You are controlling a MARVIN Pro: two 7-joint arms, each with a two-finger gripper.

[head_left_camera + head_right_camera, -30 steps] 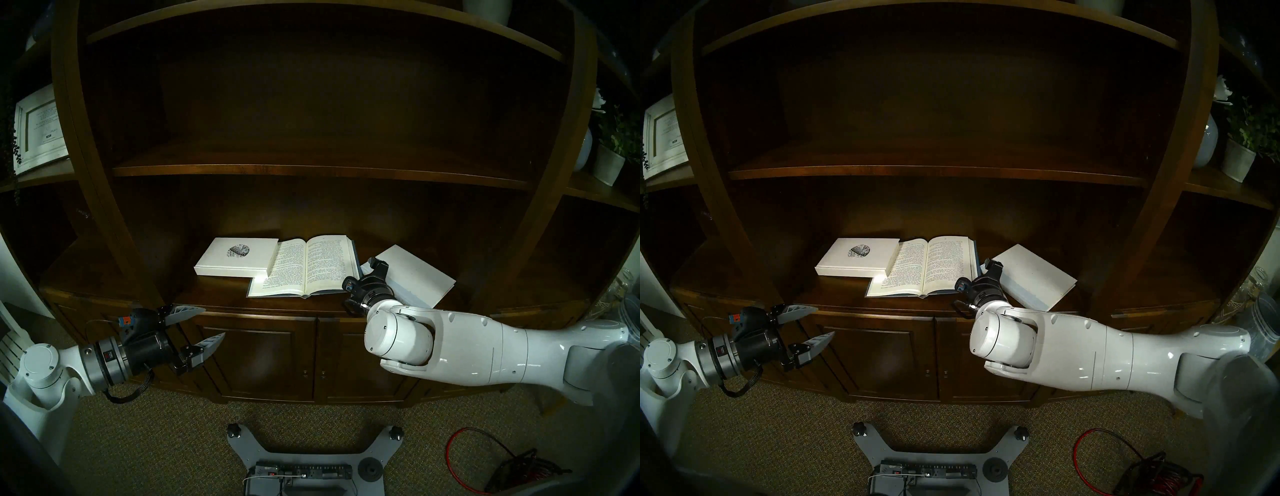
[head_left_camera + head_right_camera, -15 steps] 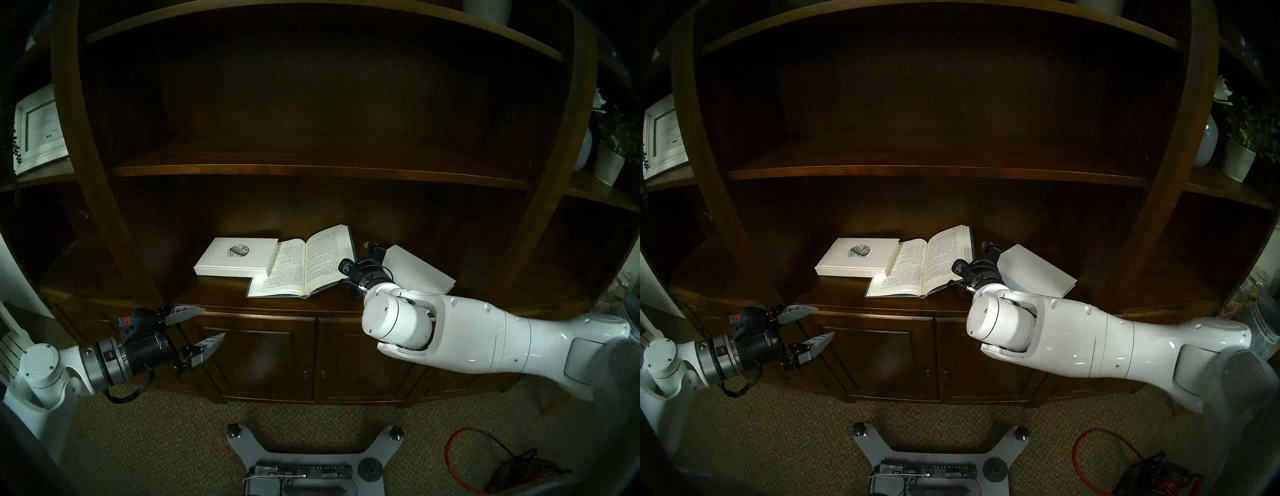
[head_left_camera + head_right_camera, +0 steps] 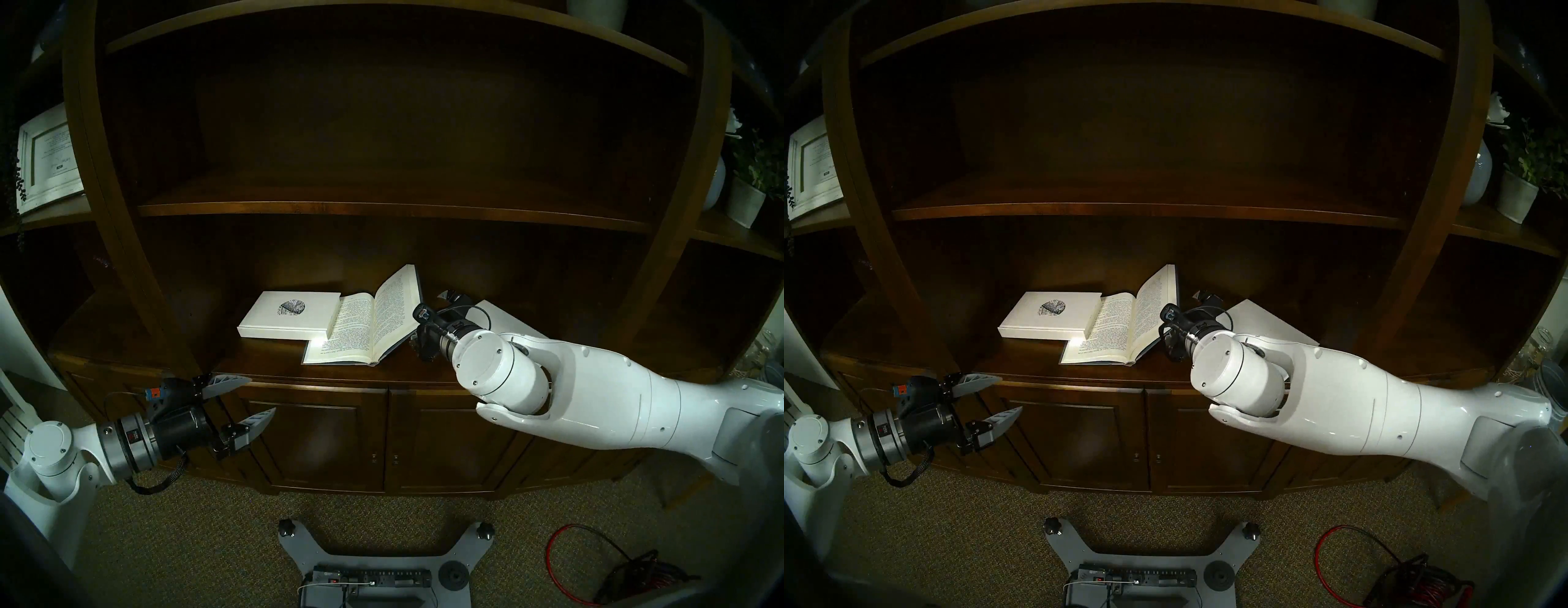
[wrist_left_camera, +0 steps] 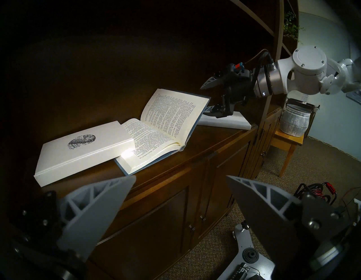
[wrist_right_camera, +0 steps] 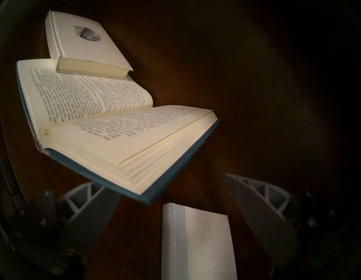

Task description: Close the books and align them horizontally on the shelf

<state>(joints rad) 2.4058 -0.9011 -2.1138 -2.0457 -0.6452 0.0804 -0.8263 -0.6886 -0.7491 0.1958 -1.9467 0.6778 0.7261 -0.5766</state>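
Observation:
Three books lie on the dark wooden shelf (image 3: 263, 361). The white speckled book (image 3: 290, 316) is shut and rests on the left page of the blue book (image 3: 360, 335). The blue book is open, with its right half tilted up steeply. My right gripper (image 3: 428, 318) is open. In the left wrist view its lower finger (image 4: 212, 109) sits under the raised cover and its upper finger (image 4: 210, 84) is above and free. The plain white book (image 3: 502, 314) lies shut to the right, mostly behind my right arm. My left gripper (image 3: 261, 395) is open and empty in front of the cabinet doors.
A thinner shelf board (image 3: 382, 210) runs above the books. A white-framed picture (image 3: 46, 157) stands at far left and a potted plant (image 3: 746, 195) at far right. A metal pot on a small wooden table (image 4: 293, 121) stands beside the bookcase. A red cable reel (image 3: 628, 573) lies on the carpet.
My right gripper has risen and moved left with a finger under the blue book's right cover. That half went from lying flat to steeply tilted. The left arm has not moved.

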